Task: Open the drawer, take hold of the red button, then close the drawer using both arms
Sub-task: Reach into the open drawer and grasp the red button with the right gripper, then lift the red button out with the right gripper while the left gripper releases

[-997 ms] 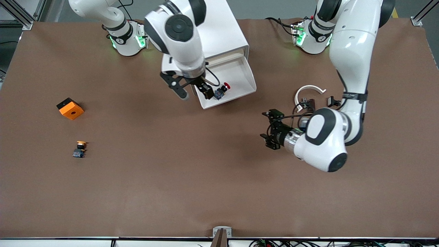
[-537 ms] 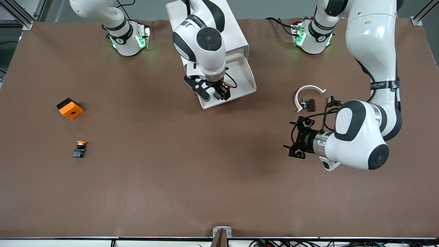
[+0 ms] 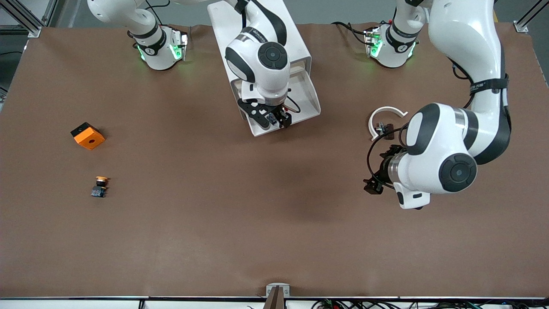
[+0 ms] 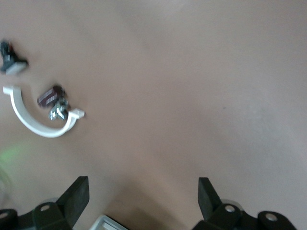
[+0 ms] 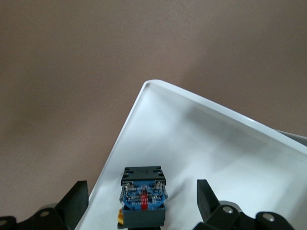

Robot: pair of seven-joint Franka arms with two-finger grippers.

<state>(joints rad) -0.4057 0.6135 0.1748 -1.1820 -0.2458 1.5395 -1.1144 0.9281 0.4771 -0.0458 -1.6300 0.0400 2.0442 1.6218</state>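
The lowest drawer (image 3: 309, 102) stands pulled out of the white cabinet (image 3: 296, 45), showing as a shallow white tray (image 5: 201, 143). The button (image 5: 143, 196) lies in the drawer's corner nearest the front camera; I see its black-and-blue body, its cap is hidden. My right gripper (image 3: 273, 121) hangs low over that corner, open, with one finger on each side of the button (image 5: 142, 194) and not touching it. My left gripper (image 3: 374, 184) hovers open and empty over bare table toward the left arm's end (image 4: 144, 196).
A white curved piece (image 3: 386, 116) with small dark parts (image 3: 384, 128) lies beside the left arm's wrist, also in the left wrist view (image 4: 43, 127). An orange cube (image 3: 87, 135) and a yellow-capped button (image 3: 99, 186) sit toward the right arm's end.
The right gripper came down over the drawer's corner and now straddles the button. The left arm swung back toward its own end of the table and turned its wrist.
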